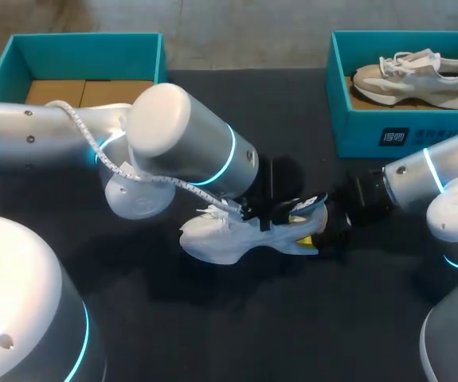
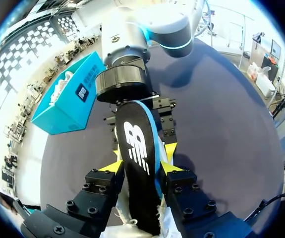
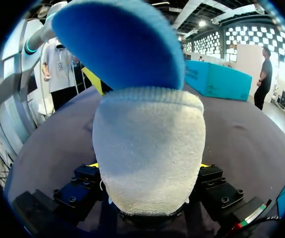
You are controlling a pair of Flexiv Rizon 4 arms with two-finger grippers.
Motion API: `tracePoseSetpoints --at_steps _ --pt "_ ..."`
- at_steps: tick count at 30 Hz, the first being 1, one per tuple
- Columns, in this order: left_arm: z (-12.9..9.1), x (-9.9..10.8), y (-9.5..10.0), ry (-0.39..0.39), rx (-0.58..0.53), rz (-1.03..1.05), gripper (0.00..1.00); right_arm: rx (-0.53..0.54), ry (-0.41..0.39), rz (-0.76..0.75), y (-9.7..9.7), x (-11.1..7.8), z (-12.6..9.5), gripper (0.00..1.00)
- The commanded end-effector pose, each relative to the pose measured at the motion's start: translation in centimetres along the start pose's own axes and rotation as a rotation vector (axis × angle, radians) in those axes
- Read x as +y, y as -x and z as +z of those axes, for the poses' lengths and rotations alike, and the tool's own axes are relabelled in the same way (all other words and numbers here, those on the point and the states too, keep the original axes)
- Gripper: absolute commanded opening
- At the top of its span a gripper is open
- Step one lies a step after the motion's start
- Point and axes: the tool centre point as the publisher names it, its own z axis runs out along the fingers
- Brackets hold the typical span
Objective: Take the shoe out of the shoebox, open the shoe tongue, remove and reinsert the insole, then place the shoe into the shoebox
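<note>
White knit shoe (image 1: 213, 239) is out on the table (image 1: 236, 334). My left hand (image 2: 141, 165) pinches its black, blue-edged insole (image 2: 135, 148), and my right hand (image 3: 148, 166) clamps the heel. Reseating and boxing remain.

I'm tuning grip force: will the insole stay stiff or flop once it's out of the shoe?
Probably floppy: the insole is thin and curves where it leaves the white shoe. Likely light for its size. Squeezed by the left gripper across its width, it may buckle.

The shoe (image 3: 147, 148) is fuzzy grey cloth at its heel, the insole (image 2: 137, 163) smooth and matt.
</note>
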Motion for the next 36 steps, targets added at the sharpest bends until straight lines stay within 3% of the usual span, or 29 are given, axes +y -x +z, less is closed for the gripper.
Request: tracePoseSetpoints --at_steps 1,7,9,10,11,13,23,30,36 --pt "1.0 0.1 0.4 -0.005 0.014 0.003 0.42 -0.001 -0.004 0.000 0.0 0.0 0.1 0.00" --pt "1.7 0.4 0.4 0.007 0.033 -0.003 0.38 -0.001 -0.004 0.000 0.0 0.0 0.1 0.00" --pt "1.7 0.6 0.4 0.006 0.035 -0.006 0.26 -0.001 -0.004 0.000 0.0 0.0 0.1 0.00" --pt "1.7 0.6 0.4 0.006 0.035 -0.006 0.26 -0.001 -0.004 0.000 0.0 0.0 0.1 0.00" --pt "1.5 0.6 0.2 0.006 0.034 -0.007 0.09 -0.001 -0.004 0.000 0.0 0.0 0.1 0.00" --pt "1.4 0.7 0.2 0.006 0.033 -0.007 0.00 -0.001 -0.004 0.000 0.0 0.0 0.1 0.00" --pt "0.6 0.7 0.1 -0.004 0.033 -0.009 0.00 -0.001 -0.004 0.000 0.0 0.0 0.1 0.00" --pt "-2.9 -0.3 -0.5 -0.113 0.046 0.006 0.00 -0.001 -0.004 0.000 0.0 0.0 0.1 0.00" --pt "-3.7 -1.5 -0.4 -0.188 0.130 0.013 0.00 -0.001 -0.004 0.000 0.0 0.0 0.1 0.00"
